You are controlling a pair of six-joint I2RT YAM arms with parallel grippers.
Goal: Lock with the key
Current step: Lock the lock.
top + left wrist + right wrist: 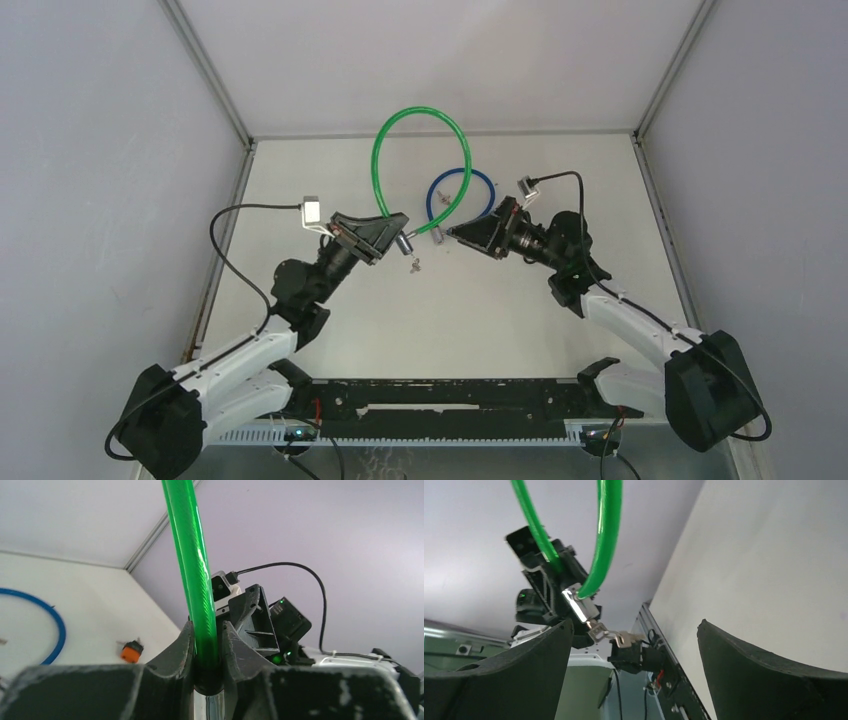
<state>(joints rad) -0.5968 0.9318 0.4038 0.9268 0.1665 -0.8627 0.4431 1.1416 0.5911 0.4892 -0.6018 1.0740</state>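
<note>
My left gripper (397, 226), just left of the middle of the overhead view, is pinched narrow on the green cable lock (420, 110), gripping the cable just above its silver barrel (405, 243). In my left wrist view the green cable rises straight up from between my two fingers (175, 652), which press it from both sides. From there the cable arcs toward the top centre of the overhead view and loops back down to the barrel. The key (415, 264) hangs from the barrel's lower end, high over the table (520, 320). My right gripper (455, 232) faces the left one from just right of centre, its jaws spread wide and holding nothing. In my right wrist view its dark fingers (769, 680) fill the lower corners, with the barrel and key showing between them, farther off. A blue cable lock (430, 205) lies on the table behind both grippers. A small orange object (131, 652) sits on the table at the lower left of my left wrist view.
</note>
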